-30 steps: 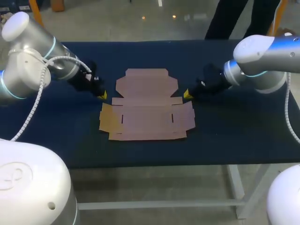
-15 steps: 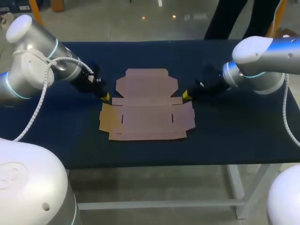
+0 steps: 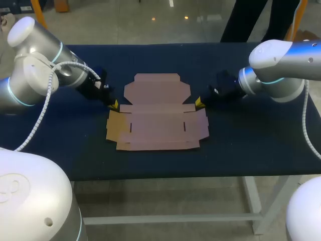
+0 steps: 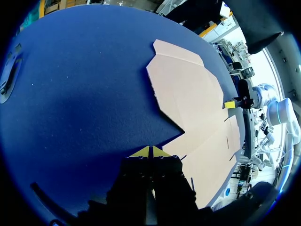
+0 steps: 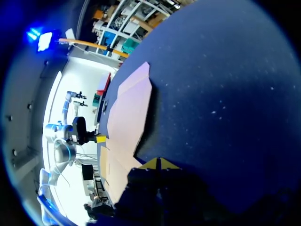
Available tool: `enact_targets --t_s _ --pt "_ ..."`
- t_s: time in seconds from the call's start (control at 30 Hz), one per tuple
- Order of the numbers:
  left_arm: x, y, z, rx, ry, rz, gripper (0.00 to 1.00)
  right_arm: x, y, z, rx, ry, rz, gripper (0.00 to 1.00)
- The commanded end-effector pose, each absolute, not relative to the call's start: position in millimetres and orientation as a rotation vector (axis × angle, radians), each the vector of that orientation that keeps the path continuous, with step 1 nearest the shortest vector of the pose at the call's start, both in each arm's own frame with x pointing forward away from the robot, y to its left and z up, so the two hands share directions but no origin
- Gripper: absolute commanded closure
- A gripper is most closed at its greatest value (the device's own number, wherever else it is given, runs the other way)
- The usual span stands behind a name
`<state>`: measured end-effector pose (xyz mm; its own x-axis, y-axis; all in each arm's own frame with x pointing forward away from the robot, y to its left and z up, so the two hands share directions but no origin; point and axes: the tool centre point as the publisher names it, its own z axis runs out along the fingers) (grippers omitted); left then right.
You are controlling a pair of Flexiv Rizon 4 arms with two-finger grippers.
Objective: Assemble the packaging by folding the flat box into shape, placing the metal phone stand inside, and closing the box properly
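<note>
I see the flat brown cardboard box unfolded mid dark-blue surface | left end effector and right end effector, fingers together, have crept to its side notches | folding looks imminent

1. The flat box lies unfolded on the table, near the middle of the surface.
2. The left gripper is low at the flat box's left edge, at the notch where the rear panel meets the wider front section. Contact cannot be confirmed.
3. The right gripper is at the matching notch on the flat box's right edge, directly opposite across the box.
4. Each arm extends outward from the flat box on its own side, over the table.
</note>
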<state>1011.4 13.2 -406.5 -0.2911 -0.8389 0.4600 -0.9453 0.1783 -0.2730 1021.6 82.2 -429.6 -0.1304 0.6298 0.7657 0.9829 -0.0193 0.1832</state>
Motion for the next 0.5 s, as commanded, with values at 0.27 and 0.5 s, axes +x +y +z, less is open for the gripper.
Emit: enact_targets --t_s 0.27,0.5 --pt "1007.0 14.3 -404.5 1.738 -2.241 0.767 1.0 1017.5 81.6 -433.3 -1.66 -1.783 -1.008 1.0" --pt "1005.0 14.6 -404.0 1.741 -2.238 0.773 1.0 1012.0 79.0 -429.8 -1.673 -1.761 -1.014 1.0"
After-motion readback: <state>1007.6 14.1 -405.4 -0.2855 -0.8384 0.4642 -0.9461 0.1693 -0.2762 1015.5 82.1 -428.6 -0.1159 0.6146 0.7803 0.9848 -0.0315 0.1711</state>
